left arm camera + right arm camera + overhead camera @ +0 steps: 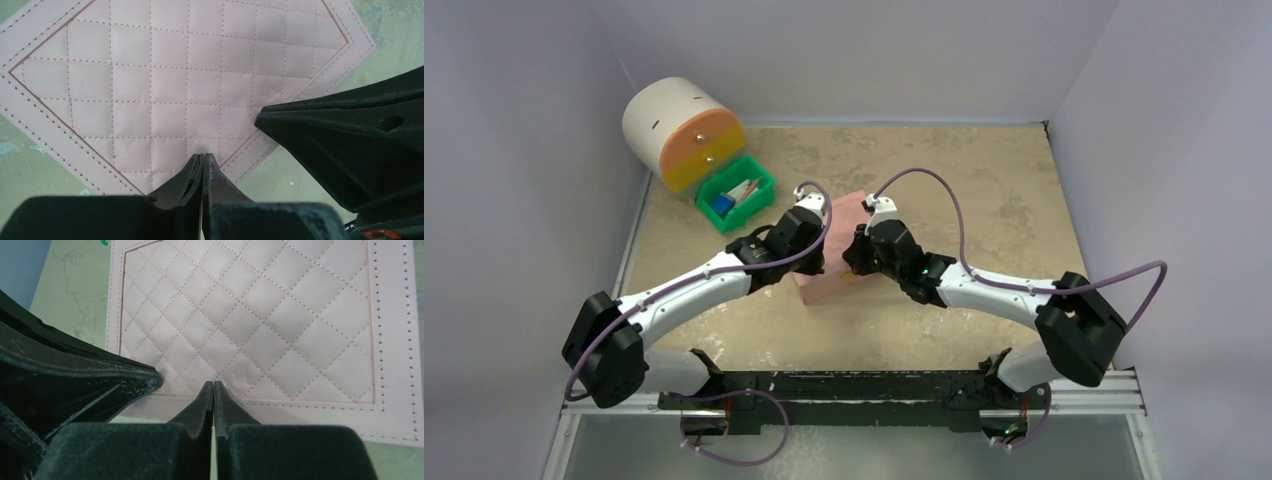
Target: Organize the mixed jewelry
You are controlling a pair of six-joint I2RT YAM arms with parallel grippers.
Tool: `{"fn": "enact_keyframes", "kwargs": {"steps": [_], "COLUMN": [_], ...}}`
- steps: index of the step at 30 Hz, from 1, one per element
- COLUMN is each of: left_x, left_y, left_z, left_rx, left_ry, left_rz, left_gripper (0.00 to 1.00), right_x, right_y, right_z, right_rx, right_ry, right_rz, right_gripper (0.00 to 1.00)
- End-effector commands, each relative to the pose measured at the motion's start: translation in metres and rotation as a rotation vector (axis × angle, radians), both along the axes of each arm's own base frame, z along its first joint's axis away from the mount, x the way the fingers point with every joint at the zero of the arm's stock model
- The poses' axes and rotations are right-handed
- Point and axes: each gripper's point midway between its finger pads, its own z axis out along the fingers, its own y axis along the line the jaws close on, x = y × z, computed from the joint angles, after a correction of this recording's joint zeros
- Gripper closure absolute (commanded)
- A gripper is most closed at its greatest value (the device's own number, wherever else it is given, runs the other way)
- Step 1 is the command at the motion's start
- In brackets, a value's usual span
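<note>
Beige counter (984, 180): pink quilted box (849, 212) at centre. Left fingers (192, 175) pressed together over box corner; right fingers (202, 405) pressed together over box edge. Jewelry location: cannot tell, none visible.

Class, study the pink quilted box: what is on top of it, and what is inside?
The left gripper and right gripper, both shut, sit over the closed lid of the box; whether they touch it is unclear. The lid hides the inside; no jewelry shows.
</note>
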Motion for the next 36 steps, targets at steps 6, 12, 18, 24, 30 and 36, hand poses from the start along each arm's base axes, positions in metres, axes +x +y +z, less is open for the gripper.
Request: {"fn": "enact_keyframes", "kwargs": {"steps": [6,12,18,24,30,36], "left_x": [-0.023,-0.010,0.007,0.029,0.042,0.037], "left_y": [0.033,0.043,0.074,0.115,0.134,0.132], "left_z": [-0.001,0.062,0.114,0.128,0.114,0.098], "left_rx": [0.093,0.012,0.024,0.027,0.031,-0.069], "left_ry": [0.024,-0.148,-0.270,-0.274,-0.257,-0.220], "left_rz": [0.034,0.089,0.186,0.285,0.381,0.425], "left_gripper": [0.85,0.62,0.42,0.26,0.21,0.21], "right_x": [-0.011,0.000,0.017,0.020,0.015,-0.008], "right_y": [-0.036,-0.083,-0.140,-0.182,-0.226,-0.230], "right_z": [0.010,0.029,0.040,0.045,0.043,0.037], "right_rx": [-0.129,-0.195,-0.197,-0.198,-0.147,-0.074], "right_ry": [-0.003,-0.066,-0.075,-0.073,-0.027,0.008], "right_rz": [-0.044,-0.167,-0.286,-0.378,-0.456,-0.432], "right_gripper": [0.96,0.61,0.29,0.01,0.01,0.01]}}
